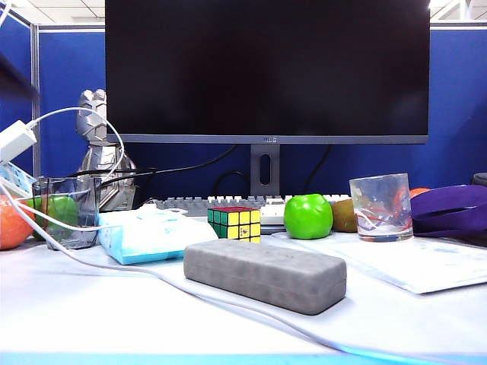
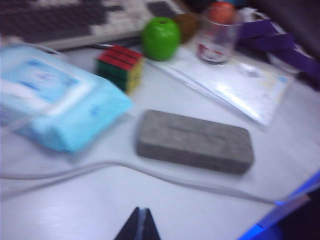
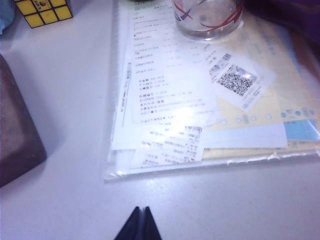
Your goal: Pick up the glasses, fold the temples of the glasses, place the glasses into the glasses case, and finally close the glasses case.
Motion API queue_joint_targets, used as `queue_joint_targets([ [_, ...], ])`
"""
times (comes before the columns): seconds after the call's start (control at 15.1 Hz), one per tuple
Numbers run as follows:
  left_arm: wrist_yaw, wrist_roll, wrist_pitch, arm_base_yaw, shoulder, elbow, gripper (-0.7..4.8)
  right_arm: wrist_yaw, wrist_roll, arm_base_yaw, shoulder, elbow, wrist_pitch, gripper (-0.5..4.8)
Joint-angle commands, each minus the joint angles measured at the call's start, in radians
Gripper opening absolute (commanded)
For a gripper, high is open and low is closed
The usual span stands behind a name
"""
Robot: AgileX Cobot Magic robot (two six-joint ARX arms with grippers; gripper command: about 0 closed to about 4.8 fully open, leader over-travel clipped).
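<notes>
Glasses case (image 1: 265, 274): grey felt-textured clamshell, lid closed, lying flat on the white desk (image 1: 91, 319) near its front edge, roughly mid-width; also seen from the left wrist (image 2: 194, 141) and, as a dark corner only, from the right wrist (image 3: 17, 135).
Glasses: not visible in any view (the closed case shows nothing of its inside).
Left gripper (image 2: 139, 226): fingers clenched together, tips meeting with nothing between them; it hangs above bare desk near the front edge, apart from the case.
Right gripper (image 3: 140, 225): fingers likewise pressed together and empty, above bare desk just in front of the document sleeve.
White cable (image 1: 114, 262): runs across the desk from the left edge, passing in front of the case toward the front edge.
Tissue pack (image 1: 152, 234): light blue, behind and left of the case.
Rubik's cube (image 1: 235, 223): just behind the case, beside the tissue pack.
Green apple (image 1: 308, 216): right of the cube, before the keyboard (image 1: 199, 204).
Glass tumbler (image 1: 381, 206): standing on the clear document sleeve (image 3: 210, 115) toward the right edge.
Monitor (image 1: 266, 68): at the rear edge, screen dark.
</notes>
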Motion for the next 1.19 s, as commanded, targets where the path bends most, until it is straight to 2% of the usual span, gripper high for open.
queue_joint_targets([
  [0.07,0.034,0.002,0.148,0.000,0.000,-0.087,-0.06,0.005,0.004,0.002,-0.002,0.003,0.013,-0.05],
  [0.26,0.027,0.021,0.217,0.002,-0.014,-0.164,-0.06,0.005,0.004,0.001,-0.002,0.003,0.014,-0.05],
  [0.4,-0.005,0.098,0.261,0.005,-0.074,-0.204,-0.06,0.008,0.004,0.002,-0.002,0.003,0.014,-0.05],
  [0.53,-0.015,0.157,0.257,0.052,-0.133,-0.217,-0.06,0.005,0.004,0.001,-0.002,0.003,0.014,-0.05],
  [0.73,0.010,0.154,0.222,0.241,-0.264,-0.246,-0.06,0.005,0.004,0.002,-0.002,0.003,0.014,-0.05],
  [0.79,0.052,0.154,0.212,0.329,-0.320,-0.260,-0.06,0.005,0.004,0.002,-0.002,0.003,0.014,-0.05],
  [0.92,0.079,0.158,0.210,0.444,-0.398,-0.290,-0.06,0.006,0.004,0.002,-0.002,0.003,0.014,-0.05],
  [1.19,0.058,0.182,0.129,0.530,-0.398,-0.291,-0.06,0.003,0.004,0.002,-0.002,0.003,0.017,-0.05],
])
